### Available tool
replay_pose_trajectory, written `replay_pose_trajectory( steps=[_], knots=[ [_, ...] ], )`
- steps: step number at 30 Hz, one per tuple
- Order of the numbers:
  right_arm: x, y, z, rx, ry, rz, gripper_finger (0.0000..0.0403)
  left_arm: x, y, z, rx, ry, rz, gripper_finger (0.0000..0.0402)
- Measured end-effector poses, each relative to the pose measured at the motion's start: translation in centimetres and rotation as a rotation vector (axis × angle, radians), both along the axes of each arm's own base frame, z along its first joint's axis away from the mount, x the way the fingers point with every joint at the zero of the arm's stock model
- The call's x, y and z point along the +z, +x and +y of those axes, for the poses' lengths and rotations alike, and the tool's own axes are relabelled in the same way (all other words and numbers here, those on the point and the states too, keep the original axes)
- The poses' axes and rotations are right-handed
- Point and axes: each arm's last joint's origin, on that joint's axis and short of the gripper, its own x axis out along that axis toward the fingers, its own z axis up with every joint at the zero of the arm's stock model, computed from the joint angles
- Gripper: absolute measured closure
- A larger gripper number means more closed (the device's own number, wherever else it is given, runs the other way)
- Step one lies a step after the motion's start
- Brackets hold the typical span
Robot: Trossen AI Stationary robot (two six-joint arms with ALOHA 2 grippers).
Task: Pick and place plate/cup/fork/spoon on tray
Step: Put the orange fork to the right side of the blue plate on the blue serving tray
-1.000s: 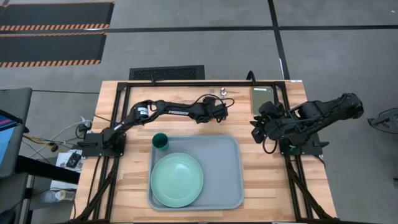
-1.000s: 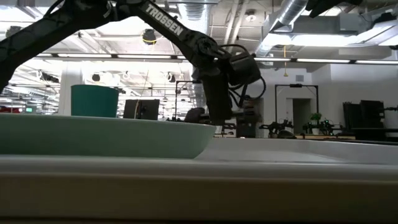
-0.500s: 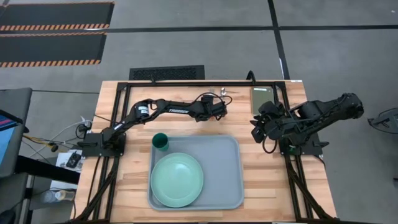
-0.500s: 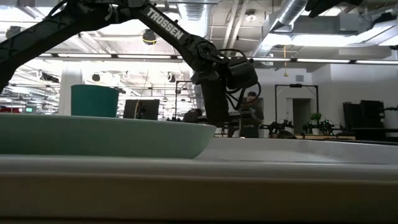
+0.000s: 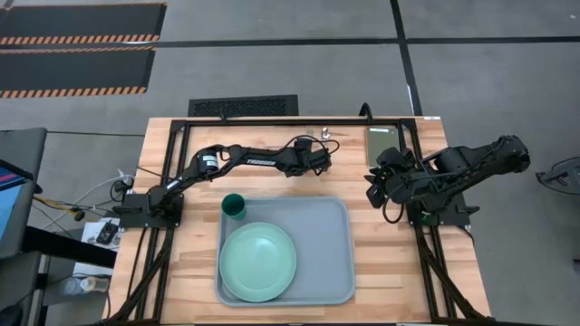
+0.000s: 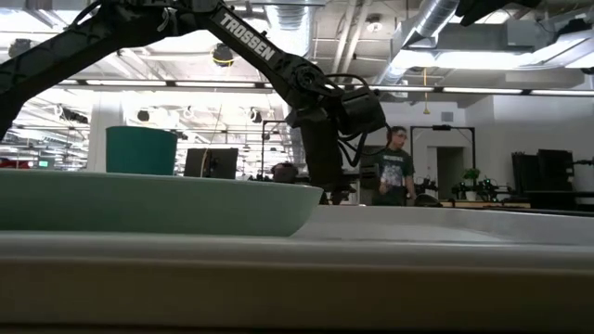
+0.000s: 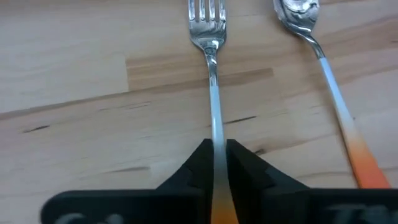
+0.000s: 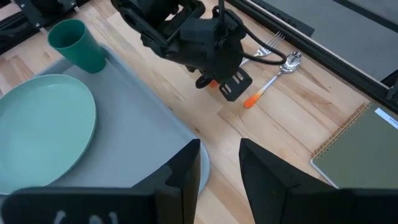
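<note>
High view: your left gripper (image 5: 319, 156) sat near the desk's far edge over the cutlery, as half a second before; plate (image 5: 257, 262) and cup (image 5: 234, 206) were in the tray (image 5: 331, 249), the cup at its far-left corner.

Low view: a person (image 6: 394, 176) had walked into the background.

Left wrist view: your fingers were clenched on the fork (image 7: 212, 99) handle; the spoon (image 7: 326, 68) lay beside it.

Right wrist view: your right gripper (image 8: 219, 163) hung released above the tray's edge.

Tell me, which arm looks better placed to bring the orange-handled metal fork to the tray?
Probably the left: the left gripper already straddles the orange-handled metal fork, fingers against its handle. The right gripper hangs open beside the pale grey-blue tray.
</note>
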Motion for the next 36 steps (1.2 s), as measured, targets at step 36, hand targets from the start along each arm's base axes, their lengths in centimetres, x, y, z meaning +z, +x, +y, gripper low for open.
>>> replay_pose_trajectory(
  steps=[36],
  knots=[
    [0.0,0.0,0.0,-0.001,0.001,-0.001,0.0270,8.8,-0.8,-12.8,-0.255,0.098,-0.011,0.0401]
  ],
)
